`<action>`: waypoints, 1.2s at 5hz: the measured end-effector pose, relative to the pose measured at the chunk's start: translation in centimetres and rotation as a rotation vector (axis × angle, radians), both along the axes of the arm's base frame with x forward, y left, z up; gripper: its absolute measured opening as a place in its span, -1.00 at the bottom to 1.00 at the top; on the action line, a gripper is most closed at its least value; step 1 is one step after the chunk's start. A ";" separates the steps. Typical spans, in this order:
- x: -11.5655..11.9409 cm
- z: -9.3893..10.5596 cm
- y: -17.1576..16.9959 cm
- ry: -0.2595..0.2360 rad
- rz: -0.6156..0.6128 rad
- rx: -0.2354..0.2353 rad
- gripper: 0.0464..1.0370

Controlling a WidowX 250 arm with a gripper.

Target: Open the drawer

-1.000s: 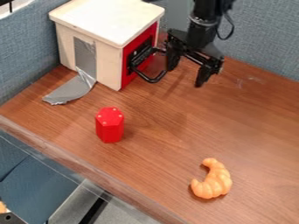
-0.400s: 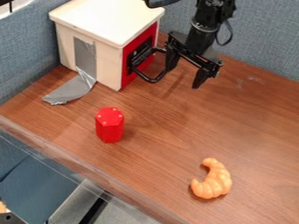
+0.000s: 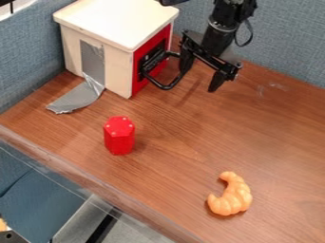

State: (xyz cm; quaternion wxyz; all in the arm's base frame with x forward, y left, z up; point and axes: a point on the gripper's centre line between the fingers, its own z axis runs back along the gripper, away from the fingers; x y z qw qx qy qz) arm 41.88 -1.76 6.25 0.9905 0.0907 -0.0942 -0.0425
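Fingers wide, my black gripper (image 3: pixel 198 81) hung at the black looped handle (image 3: pixel 166 87), whose long axis slanted up-right along the red drawer front (image 3: pixel 139 85) facing lower right.

A red hexagonal block (image 3: pixel 119 136) stands upright near an orange toy croissant (image 3: pixel 231 195).

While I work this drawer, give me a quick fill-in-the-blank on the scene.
A black ____ sticks out from the red front of the box.
The hand is ____ (open or shut).
Grey ____ runs down the side of the box.
The orange toy is shaped like a ____.
Missing words: handle; open; tape; croissant.
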 end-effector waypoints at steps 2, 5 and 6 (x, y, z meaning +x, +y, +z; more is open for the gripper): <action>-0.2 -1.2 1.7 0.038 0.040 0.039 0.92; -0.5 -2.2 2.8 0.075 0.082 0.031 0.23; -0.6 -2.6 2.8 0.086 0.092 0.021 -0.37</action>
